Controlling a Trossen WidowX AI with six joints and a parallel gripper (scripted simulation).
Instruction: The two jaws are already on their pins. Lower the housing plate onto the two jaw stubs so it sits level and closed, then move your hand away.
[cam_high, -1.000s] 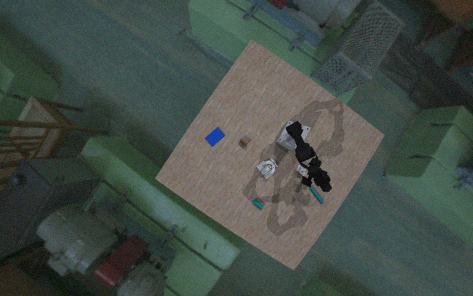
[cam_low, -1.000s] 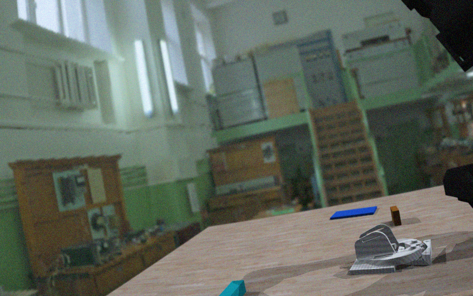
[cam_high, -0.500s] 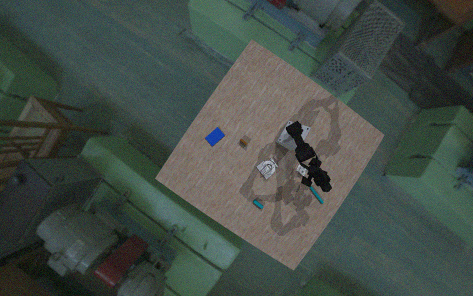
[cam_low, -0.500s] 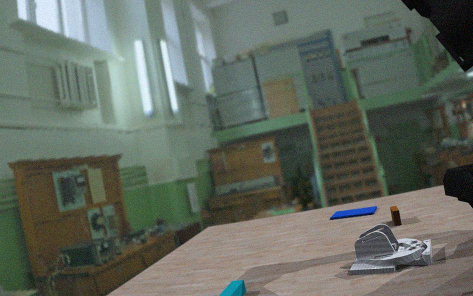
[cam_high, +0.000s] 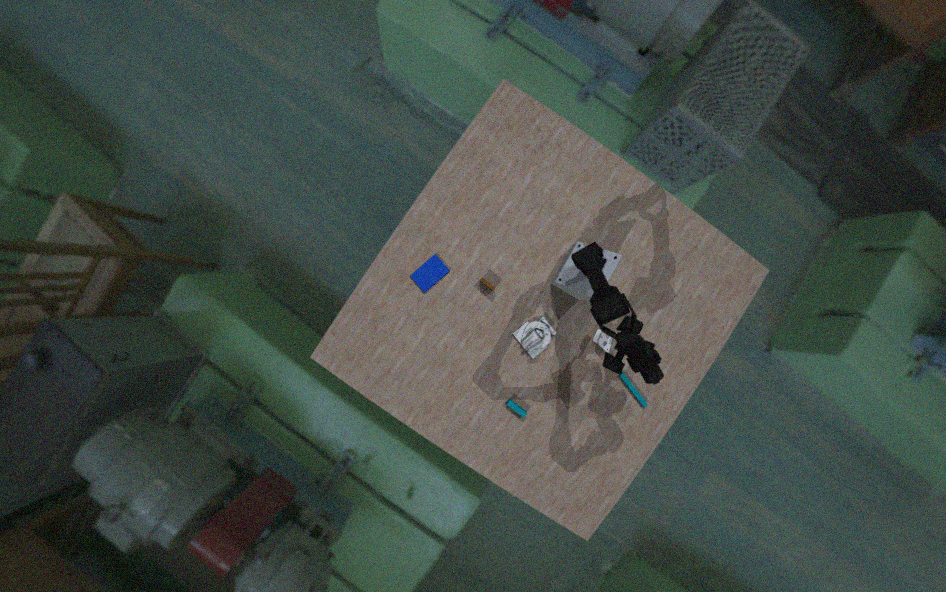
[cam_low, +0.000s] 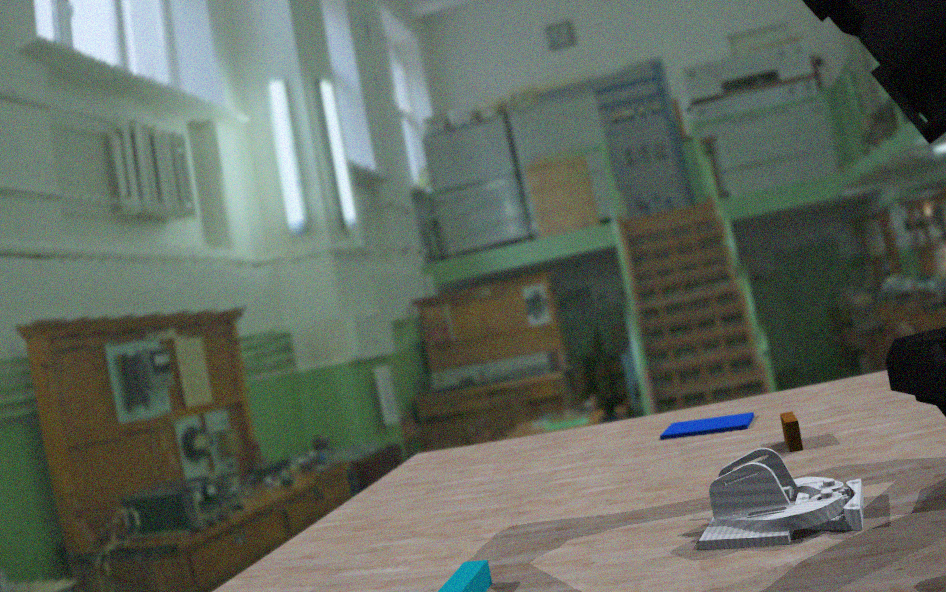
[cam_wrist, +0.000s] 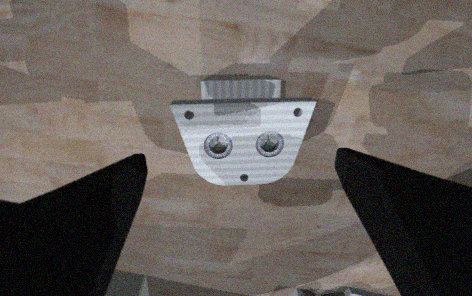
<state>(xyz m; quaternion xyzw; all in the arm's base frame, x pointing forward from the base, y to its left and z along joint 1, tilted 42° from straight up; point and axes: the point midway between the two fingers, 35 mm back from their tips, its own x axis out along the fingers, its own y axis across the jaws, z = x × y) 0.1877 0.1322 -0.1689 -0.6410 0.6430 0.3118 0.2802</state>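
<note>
The housing plate (cam_high: 602, 341) (cam_wrist: 244, 162) is pale grey, with a tapered outline, two round sockets and three small dark holes. It lies on the table, apart from the jaw assembly, with a ridged grey part along its wide edge. My gripper (cam_wrist: 242, 160) is open and empty above it, one black finger on each side in the wrist view. The white-grey jaw assembly (cam_high: 535, 337) (cam_low: 816, 506) stands to the left of the housing plate in the top view, with an upright curved guard. Its pins and jaw stubs are too small to tell apart.
A long teal bar (cam_high: 633, 389) lies near my hand. A short teal bar (cam_high: 516, 408) (cam_low: 468, 578), a blue slab (cam_high: 429, 272) (cam_low: 708, 425) and a small orange-brown block (cam_high: 486, 284) (cam_low: 791, 432) are farther off. My arm's base plate (cam_high: 608, 263) is behind.
</note>
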